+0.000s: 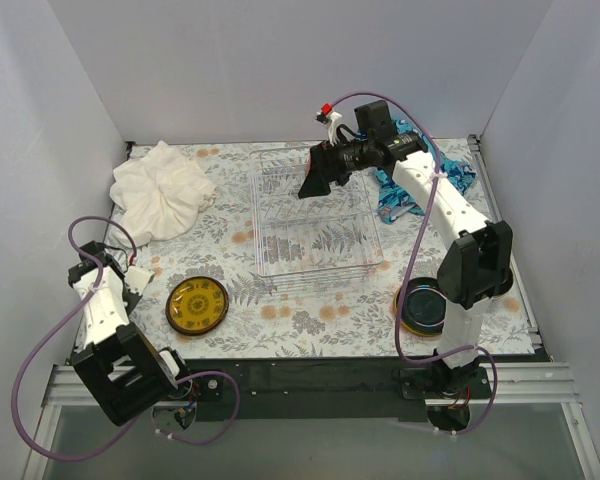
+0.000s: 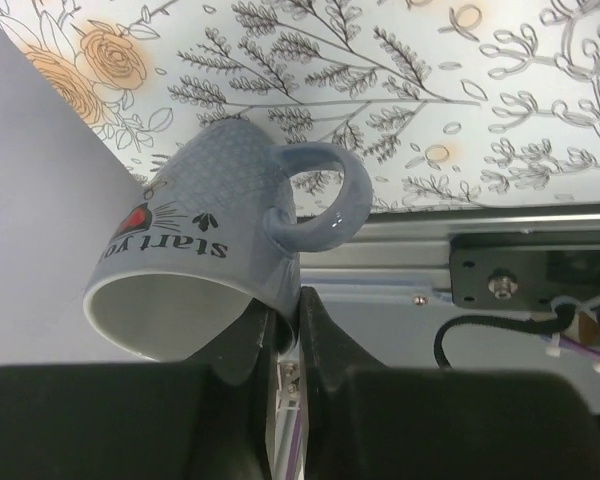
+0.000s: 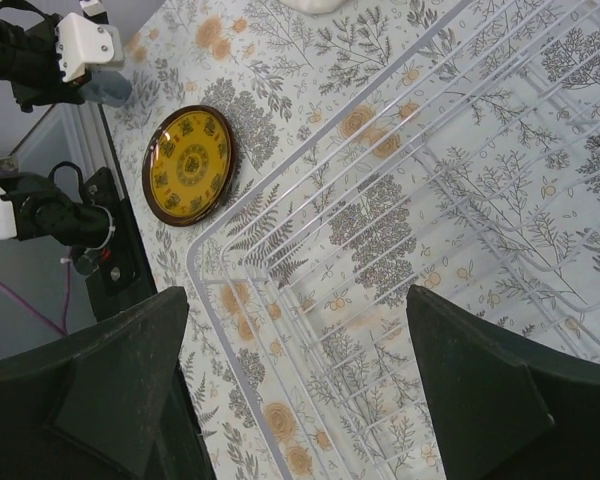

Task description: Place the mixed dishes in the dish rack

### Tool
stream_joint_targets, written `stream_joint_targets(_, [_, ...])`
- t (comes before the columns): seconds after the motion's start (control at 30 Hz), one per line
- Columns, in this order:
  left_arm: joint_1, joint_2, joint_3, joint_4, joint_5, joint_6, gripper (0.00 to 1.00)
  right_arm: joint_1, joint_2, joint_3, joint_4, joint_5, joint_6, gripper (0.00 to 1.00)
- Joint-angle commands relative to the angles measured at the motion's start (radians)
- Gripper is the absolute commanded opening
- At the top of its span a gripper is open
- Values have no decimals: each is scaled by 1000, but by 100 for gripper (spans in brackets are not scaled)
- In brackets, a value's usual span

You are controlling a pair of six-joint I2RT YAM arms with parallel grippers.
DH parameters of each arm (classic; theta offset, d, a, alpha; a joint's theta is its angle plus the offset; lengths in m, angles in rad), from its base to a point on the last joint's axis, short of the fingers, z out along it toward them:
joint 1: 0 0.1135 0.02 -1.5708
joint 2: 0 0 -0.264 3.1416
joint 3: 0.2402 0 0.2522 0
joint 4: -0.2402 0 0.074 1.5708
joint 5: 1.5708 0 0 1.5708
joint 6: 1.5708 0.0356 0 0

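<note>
**Grasping the grey mug, before its carry to the rack.**
Your left hand point(image 2: 288, 335) is clamped on the rim of the grey mug point(image 2: 205, 225) at the counter's point(image 1: 310, 320) left edge, well apart from the dish rack point(image 1: 316, 271). Your right hand point(image 3: 300, 350) hangs spread above the rack. Next, lift the mug and carry it across.

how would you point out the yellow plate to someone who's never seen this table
Find the pale wire dish rack in the middle of the floral table. Just off its near-left corner a round plate lies flat. It is glossy yellow with a dark rim, unlike the crumpled white towel behind it.
</note>
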Motion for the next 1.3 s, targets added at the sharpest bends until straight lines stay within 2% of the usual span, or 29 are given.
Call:
stream_joint_targets(0.0, [1, -40, 117, -81, 25, 38, 0, 4, 29, 85, -12, -60, 51, 98])
stream_joint_targets(0.13, [-85, -60, 334, -142, 127, 62, 0, 0, 54, 136, 37, -94, 125, 98])
stream_joint_targets(0.17, [-116, -67, 375, -127, 147, 45, 0, -3, 63, 157, 58, -117, 210, 98])
stream_joint_targets(0.23, [-232, -91, 428, -32, 190, -9, 0, -14, 89, 165, 147, -192, 316, 98])
stream_joint_targets(0.27, [-278, -100, 470, 6, 202, -32, 0, -14, 95, 161, 181, -213, 420, 98])
stream_joint_targets(0.3, [-377, -120, 479, 51, 207, -97, 0, -14, 98, 145, 218, -247, 448, 98])
stream_joint_targets(0.33, [-430, -132, 482, 156, 207, -128, 0, -11, 98, 133, 271, -261, 478, 98])
stream_joint_targets(0.4, [-572, -158, 464, 265, 195, -196, 0, -10, 104, 95, 340, -340, 586, 98])
stream_joint_targets(0.43, [-641, -181, 449, 392, 179, -213, 0, -10, 108, 82, 411, -364, 628, 98])
stream_joint_targets(0.5, [-772, -208, 386, 531, 132, -244, 0, -10, 121, 65, 457, -407, 720, 98])
stream_joint_targets(0.53, [-804, -230, 366, 651, 135, -247, 0, -11, 127, 64, 485, -419, 748, 98])
stream_joint_targets(0.6, [-887, -251, 290, 765, 153, -236, 0, -13, 150, 61, 545, -428, 847, 98])
stream_joint_targets(0.63, [-916, -261, 259, 877, 150, -207, 0, -14, 157, 61, 557, -425, 886, 98])
stream_joint_targets(0.7, [-1004, -269, 179, 982, 97, -163, 0, -16, 175, 65, 569, -416, 938, 98])
stream_joint_targets(0.77, [-1045, -260, 139, 1134, 67, -132, 0, -14, 183, 62, 577, -412, 1002, 98])
stream_joint_targets(0.87, [-1102, -248, 73, 1234, 60, -109, 0, -17, 195, 58, 591, -382, 1084, 98])
stream_joint_targets(0.97, [-1179, -231, -5, 1373, 3, -19, 0, -17, 229, 102, 592, -373, 1122, 98])
stream_joint_targets(1.17, [-1254, -139, -39, 1493, -85, -8, 0, -11, 273, 144, 646, -365, 1200, 98])
stream_joint_targets(1.27, [-1282, -82, -47, 1580, -127, 17, 0, 3, 273, 110, 742, -370, 1240, 98])
